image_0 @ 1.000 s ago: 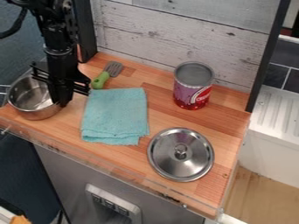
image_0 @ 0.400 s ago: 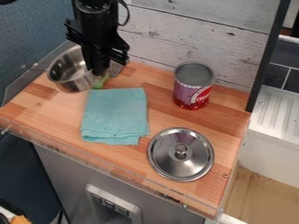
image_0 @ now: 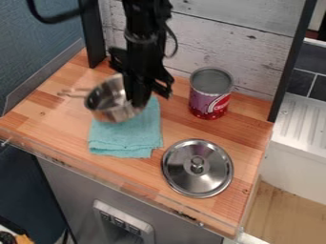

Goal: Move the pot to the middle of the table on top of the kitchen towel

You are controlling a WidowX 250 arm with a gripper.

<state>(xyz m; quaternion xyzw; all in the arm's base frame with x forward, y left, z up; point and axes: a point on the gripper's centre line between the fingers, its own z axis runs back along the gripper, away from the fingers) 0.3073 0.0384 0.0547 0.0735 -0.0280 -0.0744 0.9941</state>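
while the jaws clasp the pot [image_0: 109,101] by its near-upright wall, at about three o'clock on the rim, the pot's hollow body lies off to their nine o'clock, and its wire handle [image_0: 76,96] points on outward between nine and ten. that sideways offset looks like what the coming move turns on: if the jaws themselves are centred over the teal towel [image_0: 126,138], the pot will land too far toward nine o'clock. so it is the pot's base that wants lining up. the towel's middle lies near six o'clock from the pot, its longer axis running roughly twelve to six, and the pot overlaps its upper part in the view; whether the base touches the cloth, i cannot tell. a short shift toward six, then a level lowering and a release, seems right; dragging might ruck the cloth.

farther out on the wooden bench [image_0: 58,116], the can [image_0: 211,94] stands upright at about three o'clock from the jaws, and the lid [image_0: 197,167] lies knob up at about five, apart from the towel. the count: one pot, one towel, one can, one lid, and one black arm [image_0: 144,45], so no choice of arm arises.
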